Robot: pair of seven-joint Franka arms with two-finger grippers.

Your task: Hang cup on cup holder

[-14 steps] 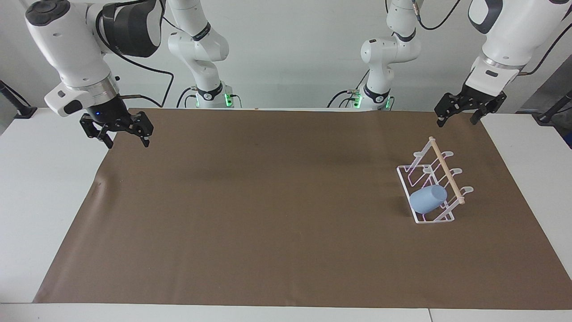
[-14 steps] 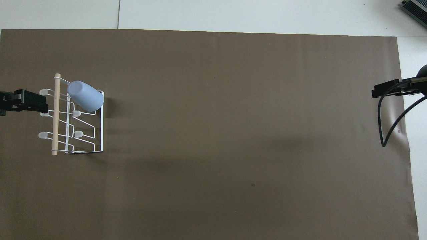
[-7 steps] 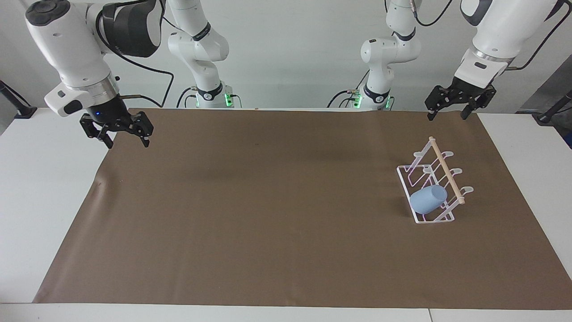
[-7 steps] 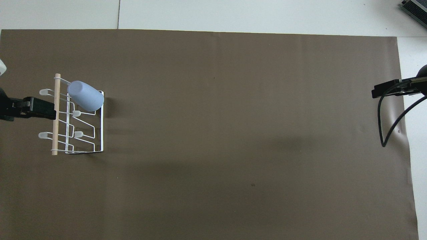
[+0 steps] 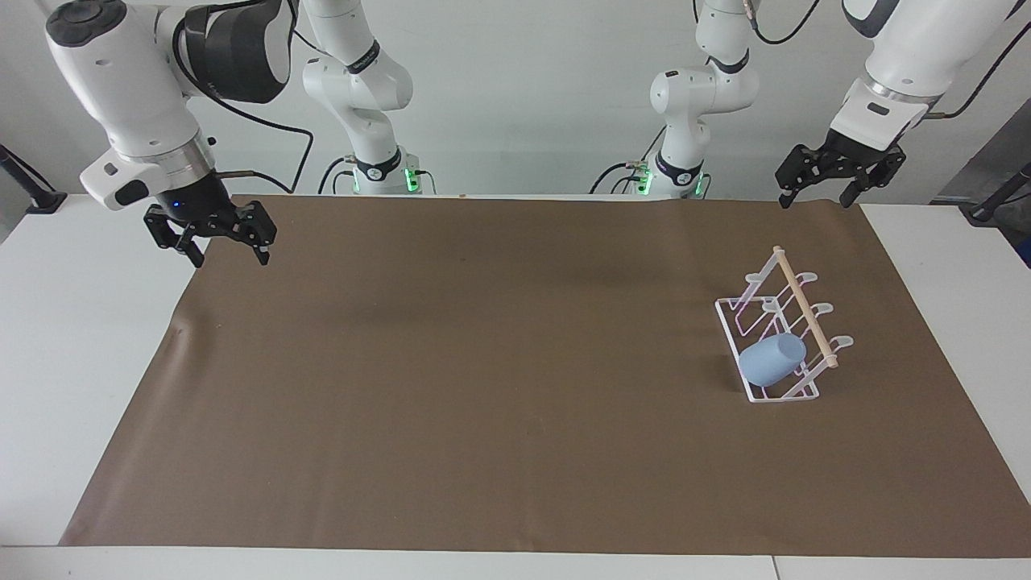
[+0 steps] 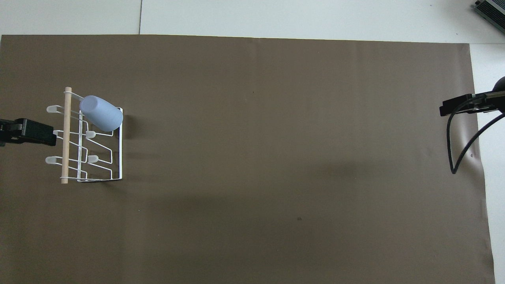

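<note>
- Nowhere on the arms, the cup or the rack can any brand, label or writing be read.
- Only the facing view shows most of both arms, with green lights at their bases at top centre; the overhead view catches just the tips at its edges, plus a grey device corner [image 6: 491, 10] in its upper right.
- Light-blue, plain and handleless, the cup [image 5: 772, 359] hangs tilted on a peg of the cup holder [image 5: 785, 396], at the rack's end farthest from the robots; in the overhead view its flat base [image 6: 90, 104] faces the upper left.
- White wire with a pale wooden dowel [image 5: 803, 307] across the top, the cup holder sits on the brown mat [image 5: 483, 362] in the right middle of the facing view.
- At upper right, the left gripper [image 5: 813, 196] hangs empty, fingers apart, above the mat's edge.
- At upper left, the right gripper [image 5: 231, 256] waits empty, fingers apart, over the mat's corner.
</note>
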